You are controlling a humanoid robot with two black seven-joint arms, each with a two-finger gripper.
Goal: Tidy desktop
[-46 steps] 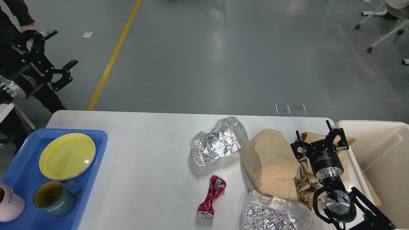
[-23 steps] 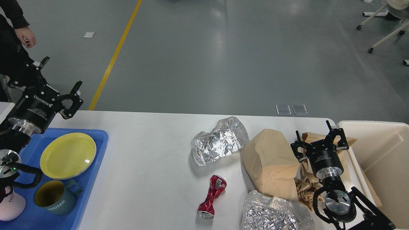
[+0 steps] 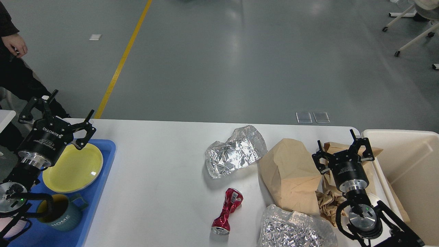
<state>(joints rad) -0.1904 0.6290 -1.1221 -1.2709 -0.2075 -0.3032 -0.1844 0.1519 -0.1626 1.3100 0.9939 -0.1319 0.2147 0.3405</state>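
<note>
The white desktop (image 3: 157,178) carries litter: a crumpled foil sheet (image 3: 235,151), a crushed red can (image 3: 227,211), a second foil wad (image 3: 295,230) at the front edge, a brown paper bag (image 3: 289,175) and crumpled brown paper (image 3: 327,202). My left gripper (image 3: 56,111) hangs open over the far corner of the blue tray (image 3: 103,164), holding nothing. My right gripper (image 3: 341,147) stands open above the brown paper near the table's right end, also holding nothing.
The blue tray holds a yellow plate (image 3: 73,168), a teal mug (image 3: 58,212) and a pink cup (image 3: 15,228) partly hidden by my left arm. A cream bin (image 3: 411,164) stands at the right. A person (image 3: 13,68) stands at the far left.
My left gripper has come down and to the right, from high off the table's left side to a place still high above the table, near the tray's far corner. The right arm has stayed still.
</note>
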